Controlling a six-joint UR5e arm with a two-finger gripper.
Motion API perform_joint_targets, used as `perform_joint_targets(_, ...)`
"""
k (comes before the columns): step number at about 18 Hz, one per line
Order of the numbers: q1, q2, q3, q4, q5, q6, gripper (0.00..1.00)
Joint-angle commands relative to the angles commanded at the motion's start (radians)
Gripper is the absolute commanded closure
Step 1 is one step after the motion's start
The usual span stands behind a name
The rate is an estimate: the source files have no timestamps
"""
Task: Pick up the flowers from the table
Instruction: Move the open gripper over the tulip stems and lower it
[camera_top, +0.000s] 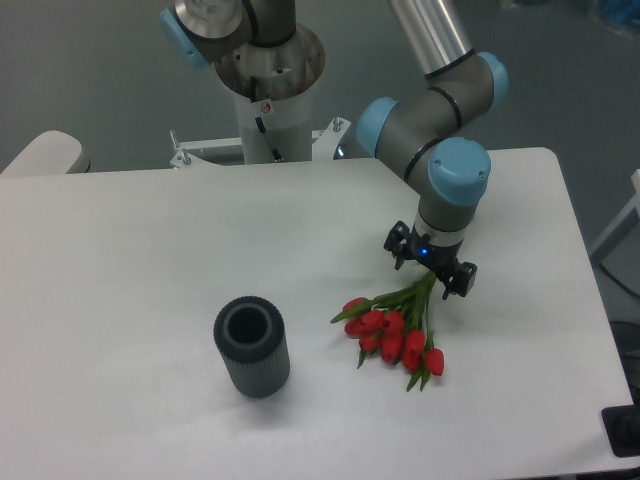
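Far left there's a rounded pale corner of something (45, 150) poking out past the table's (130, 260) back edge, can't tell what it is. The table itself is a big plain white top with rounded corners.

Moving right, a dark grey ribbed cylinder (251, 347) stands upright on the table, open end up so you can look down into the hollow middle. Behind it, past the back edge, is the robot's white base column (270, 95) on its metal mount.

Right of the cylinder, well apart from it, the flowers (393, 331) lie flat on the table: a small bunch of red tulips, heads fanned out toward the front, green stems running up and back to the right.

The gripper (432, 264) sits right over the stem end, pointing down, with a small blue light glowing on it. Its two black fingers are spread, one on either side of the stems, so it looks open around them rather than clamped. Whether the fingers touch the stems, I can't tell from this angle. The bunch still rests on the table.

Above that, the grey arm (435, 105) with light blue joint caps bends up and out of the top of the shot.
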Motion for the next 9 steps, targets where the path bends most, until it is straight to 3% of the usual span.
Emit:
perform_joint_targets(3,0.0,-0.008,-0.009,0.035,-0.002,-0.046,0.0)
perform_joint_targets(9,-0.003,-0.011,-0.028,0.051,-0.002,-0.048,0.0)
